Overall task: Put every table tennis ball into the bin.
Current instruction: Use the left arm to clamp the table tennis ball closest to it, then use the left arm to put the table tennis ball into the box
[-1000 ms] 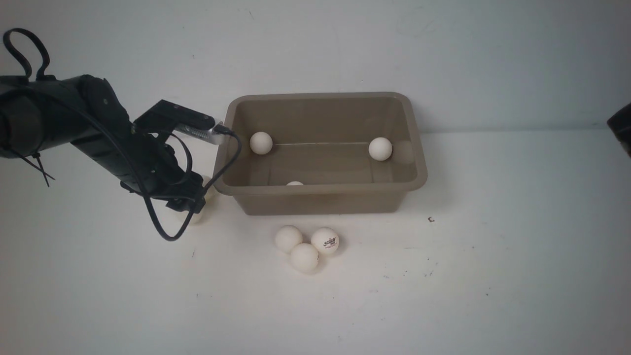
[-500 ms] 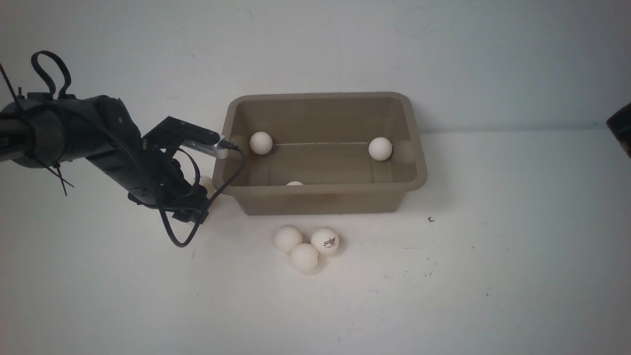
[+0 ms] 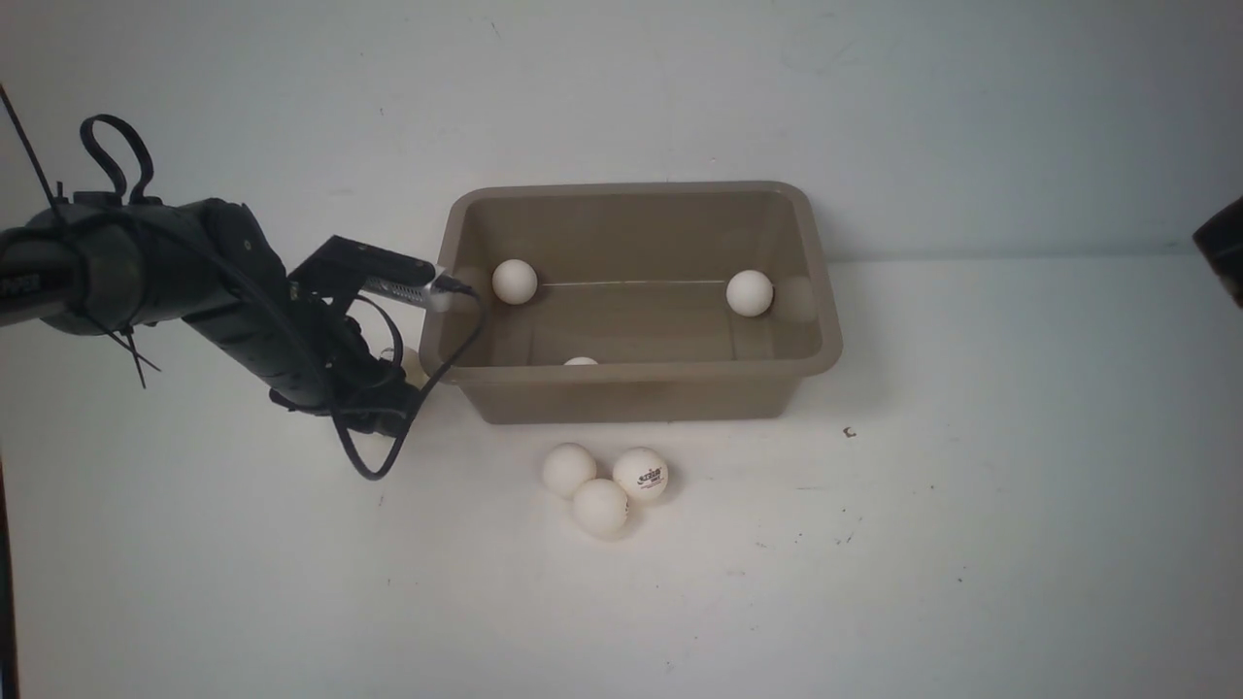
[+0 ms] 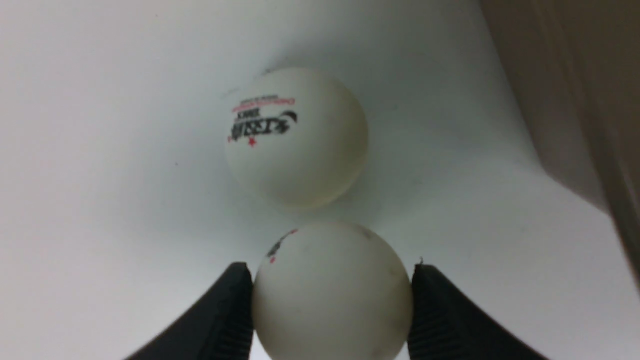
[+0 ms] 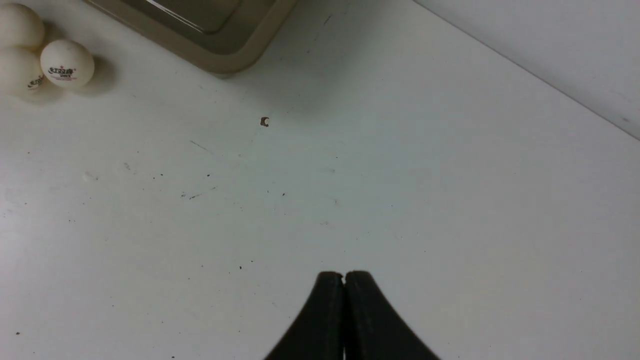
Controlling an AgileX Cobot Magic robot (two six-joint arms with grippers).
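The taupe bin (image 3: 631, 189) holds three table tennis balls (image 3: 514, 281), (image 3: 749, 292), (image 3: 581, 361). Three more (image 3: 600, 507) sit clustered on the table before its front wall. My left gripper (image 4: 330, 272) is low at the bin's left front corner, with both black fingers pressed against the sides of a white ball (image 4: 332, 295). Another logo-printed ball (image 4: 296, 136) touches that one just beyond it, beside the bin wall (image 4: 590, 75). In the front view the arm hides the held ball. My right gripper (image 5: 344, 275) is shut and empty, hovering over bare table far right.
A small dark speck (image 3: 850, 432) lies on the white table right of the bin. A pale wall rises close behind the bin. The left arm's cable (image 3: 374, 466) loops down near the table. Only an edge of the right arm (image 3: 1226, 243) shows in the front view.
My left arm has dropped and moved slightly right toward the bin's corner, and its fingers have closed in onto the ball. The other balls and the right arm have not moved.
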